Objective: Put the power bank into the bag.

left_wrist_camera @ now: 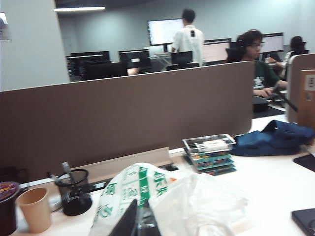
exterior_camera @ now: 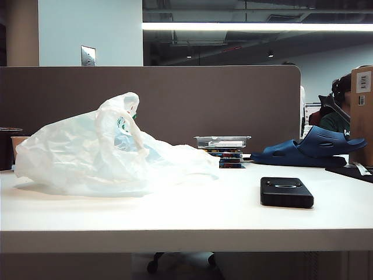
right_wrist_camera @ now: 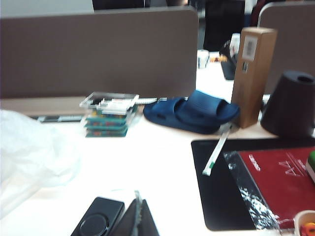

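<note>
- Power bank point(exterior_camera: 287, 192) is lying flat on the white table point(exterior_camera: 175, 216), right of centre, out in the open w/ nothing touching it.
- Bag point(exterior_camera: 99, 153) is slumping on the table's left half, crumpled, handles sticking up; well apart from the power bank.
- Stack of clear cases point(exterior_camera: 222, 150) and blue clog point(exterior_camera: 309, 150) are sitting behind, near the divider point(exterior_camera: 175, 99); neither is blocking the way between bank and bag.
- Pen cup point(left_wrist_camera: 73, 191) and paper cup point(left_wrist_camera: 34, 208) are standing left of the bag in left wrist view.
- Wooden box point(right_wrist_camera: 252, 73), black mat point(right_wrist_camera: 221, 191) and red book point(right_wrist_camera: 280, 182) are lying to the right in right wrist view.
- Left claw point(left_wrist_camera: 136, 221) is held high, back from the bag, jaws together, holding nothing; only the tips are showing, cut off by the frame edge.
- Right claw point(right_wrist_camera: 140, 221) is held high, back from the power bank point(right_wrist_camera: 98, 219), jaws together, empty; also cut off.
- Neither arm is showing in exterior view.
- Both wrist views are blurry.
</note>
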Controlling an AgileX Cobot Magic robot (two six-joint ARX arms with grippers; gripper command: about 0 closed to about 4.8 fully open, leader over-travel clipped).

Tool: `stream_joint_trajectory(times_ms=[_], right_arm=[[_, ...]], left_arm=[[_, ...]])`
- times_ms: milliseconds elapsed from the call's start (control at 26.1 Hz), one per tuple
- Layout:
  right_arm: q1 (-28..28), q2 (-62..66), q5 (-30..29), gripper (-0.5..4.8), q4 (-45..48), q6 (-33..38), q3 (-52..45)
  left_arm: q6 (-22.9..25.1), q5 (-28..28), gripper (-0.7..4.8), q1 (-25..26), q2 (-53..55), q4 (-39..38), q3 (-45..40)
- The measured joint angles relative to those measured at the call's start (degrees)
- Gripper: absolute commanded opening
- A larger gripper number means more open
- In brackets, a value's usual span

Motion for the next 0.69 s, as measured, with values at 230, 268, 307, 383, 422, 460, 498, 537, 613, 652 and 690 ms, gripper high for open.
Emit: stream_joint_trajectory(times_ms=[230, 268, 307, 383, 422, 460, 498, 537, 613, 652, 690], right_arm=[[0.0, 14.9, -2.8, -0.05, -10.2, 0.0, 17.2], [0.0, 17.3, -4.0, -0.05, -11.1, 0.0, 19.6], [0.0, 19.0, -5.1, -0.05, -11.9, 0.0, 21.4], [0.0, 22.2, -7.0, -0.05, -13.8, 0.0, 24.8], [0.0, 23.8, -7.6, -0.05, -15.3, 0.0, 26.6], [0.0, 25.7, -8.1, -0.05, -16.3, 0.0, 28.7], [0.0, 27.6, -8.7, -0.05, -16.8, 0.0, 30.6], [0.0, 28.8, -9.0, -0.05, -16.8, 0.0, 31.6], [0.0, 31.9, -10.1, -0.05, -18.8, 0.1, 34.2], [0.0, 34.8, -11.5, -0.05, -19.8, 0.1, 36.4], [0.0, 36.2, -12.3, -0.05, -20.2, 0.0, 37.3]], left_arm=[[0.0, 2.1, -0.06, 0.0, 6.8, 0.1, 3.7], [0.0, 2.1, -0.06, 0.0, 7.3, 0.0, 3.8], [0.0, 2.1, -0.06, 0.0, 7.8, 0.0, 4.0], [0.0, 2.2, -0.06, 0.0, 9.4, 0.0, 4.7], [0.0, 2.2, -0.06, 0.0, 9.9, 0.1, 4.9], [0.0, 2.2, -0.06, 0.0, 10.6, 0.3, 5.0], [0.0, 2.2, -0.06, 0.0, 11.0, 0.3, 5.0], [0.0, 2.2, -0.06, 0.0, 11.4, 0.4, 5.1], [0.1, 2.2, -0.06, 0.0, 12.0, 0.8, 5.1], [0.8, 2.2, -0.06, 0.0, 12.6, 1.6, 5.1], [1.5, 2.2, -0.06, 0.0, 13.0, 2.2, 5.1]])
